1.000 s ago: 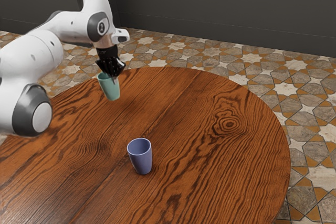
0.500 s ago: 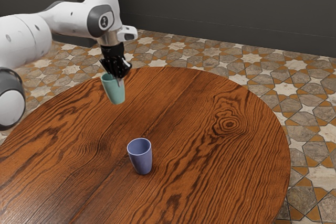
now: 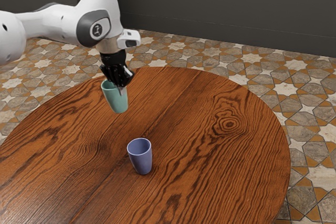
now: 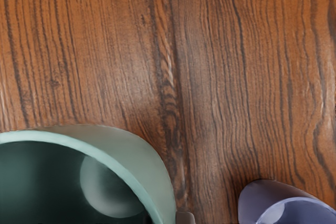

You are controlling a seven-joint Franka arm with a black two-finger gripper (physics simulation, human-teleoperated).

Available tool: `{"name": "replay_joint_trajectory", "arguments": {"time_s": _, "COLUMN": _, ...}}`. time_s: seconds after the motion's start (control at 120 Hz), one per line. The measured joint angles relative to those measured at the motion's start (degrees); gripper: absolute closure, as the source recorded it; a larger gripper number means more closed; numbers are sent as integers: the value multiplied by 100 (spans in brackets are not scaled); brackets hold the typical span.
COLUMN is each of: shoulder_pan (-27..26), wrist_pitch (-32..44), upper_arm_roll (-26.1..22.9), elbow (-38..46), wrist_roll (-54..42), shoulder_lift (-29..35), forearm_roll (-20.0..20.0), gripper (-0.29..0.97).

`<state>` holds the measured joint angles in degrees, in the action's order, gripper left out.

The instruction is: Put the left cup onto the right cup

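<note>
Clamped on the rim of the teal cup (image 3: 116, 98), the end effector (image 3: 119, 84) holds it aloft above the surface (image 3: 226, 129). Lift done; setting it onto the upright blue cup (image 3: 140, 155) nearby is left.

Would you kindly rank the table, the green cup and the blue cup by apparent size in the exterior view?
1. the table
2. the green cup and the blue cup: they look alike, and the blue one stands nearer the camera, so no ranking.
</note>
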<state>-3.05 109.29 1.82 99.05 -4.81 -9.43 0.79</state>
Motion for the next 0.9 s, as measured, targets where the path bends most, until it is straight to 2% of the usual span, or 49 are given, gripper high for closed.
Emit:
{"name": "replay_joint_trajectory", "arguments": {"time_s": 0.542, "shoulder_pan": 19, "wrist_pitch": 483, "upper_arm_roll": -630, "elbow": 1656, "wrist_roll": 830, "shoulder_lift": 1378, "forearm_roll": 55, "gripper": 78}}
{"name": "replay_joint_trajectory", "arguments": {"time_s": 0.9, "shoulder_pan": 6, "wrist_pitch": 585, "upper_arm_roll": -997, "elbow": 1979, "wrist_roll": 1201, "shoulder_lift": 1576, "forearm_roll": 8, "gripper": 78}}
